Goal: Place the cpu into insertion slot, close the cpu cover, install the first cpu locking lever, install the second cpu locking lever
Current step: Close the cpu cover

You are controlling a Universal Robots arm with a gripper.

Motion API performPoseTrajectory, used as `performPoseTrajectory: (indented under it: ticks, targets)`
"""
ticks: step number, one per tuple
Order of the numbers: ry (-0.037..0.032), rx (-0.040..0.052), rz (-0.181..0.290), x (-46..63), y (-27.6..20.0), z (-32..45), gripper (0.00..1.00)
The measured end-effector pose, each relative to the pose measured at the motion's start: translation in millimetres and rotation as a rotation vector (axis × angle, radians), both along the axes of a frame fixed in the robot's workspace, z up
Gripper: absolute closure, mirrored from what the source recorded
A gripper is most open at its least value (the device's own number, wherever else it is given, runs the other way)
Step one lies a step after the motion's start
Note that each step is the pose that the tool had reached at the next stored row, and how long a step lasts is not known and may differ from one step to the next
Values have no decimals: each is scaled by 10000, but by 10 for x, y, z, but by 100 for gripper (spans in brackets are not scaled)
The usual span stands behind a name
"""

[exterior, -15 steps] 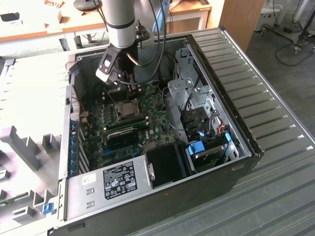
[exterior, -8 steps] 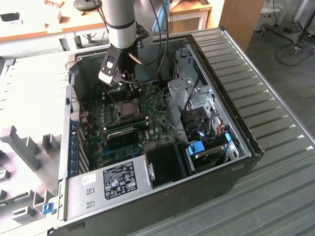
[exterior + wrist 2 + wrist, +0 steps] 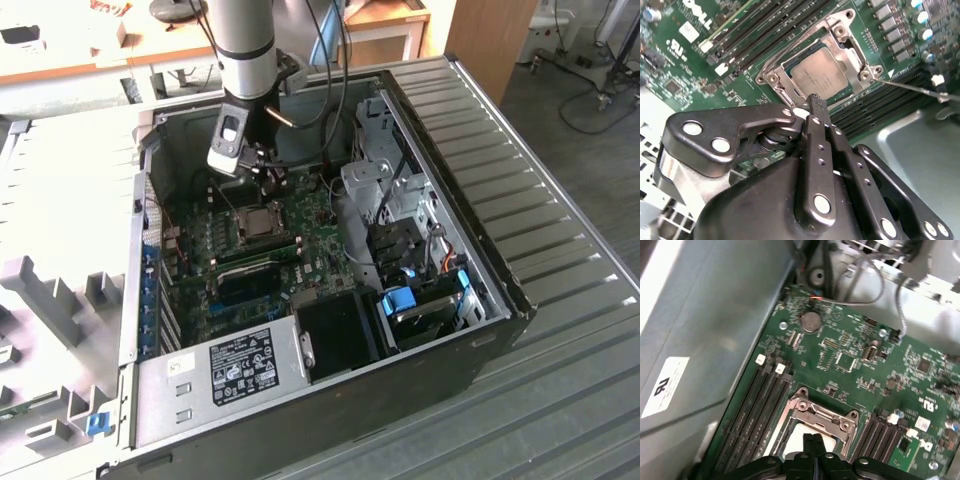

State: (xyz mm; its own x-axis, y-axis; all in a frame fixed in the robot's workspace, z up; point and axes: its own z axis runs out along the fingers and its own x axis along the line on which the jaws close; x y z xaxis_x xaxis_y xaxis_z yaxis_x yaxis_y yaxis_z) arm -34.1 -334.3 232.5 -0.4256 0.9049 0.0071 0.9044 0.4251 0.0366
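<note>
The cpu [image 3: 819, 75], a silvery square chip, lies flat in the insertion slot [image 3: 771, 78] on the green motherboard. The cpu cover [image 3: 854, 54], a thin metal frame, lies down over the chip's edges. A thin wire locking lever [image 3: 910, 87] sticks out sideways from one corner of the socket. My gripper [image 3: 816, 101] is shut with nothing between its black fingers, and its tip hovers at the socket's edge beside the chip. In the first wrist view the shut gripper [image 3: 814, 437] sits over the cover [image 3: 820, 415]. In the exterior view the gripper [image 3: 262, 178] hangs just above the socket [image 3: 262, 222].
Long black memory slots [image 3: 750, 37] flank the socket on both sides. The open computer case [image 3: 500, 290] walls in the board, with a drive cage [image 3: 400, 200], cables and a power supply [image 3: 240, 365] close by. A round coin battery [image 3: 810, 321] sits further along the board.
</note>
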Motion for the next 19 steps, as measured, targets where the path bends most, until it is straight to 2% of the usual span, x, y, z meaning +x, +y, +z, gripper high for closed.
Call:
performPoseTrajectory:
  ticks: [19]
  targets:
    - [-1, -20, 3456, 0, 0, -10, 89]
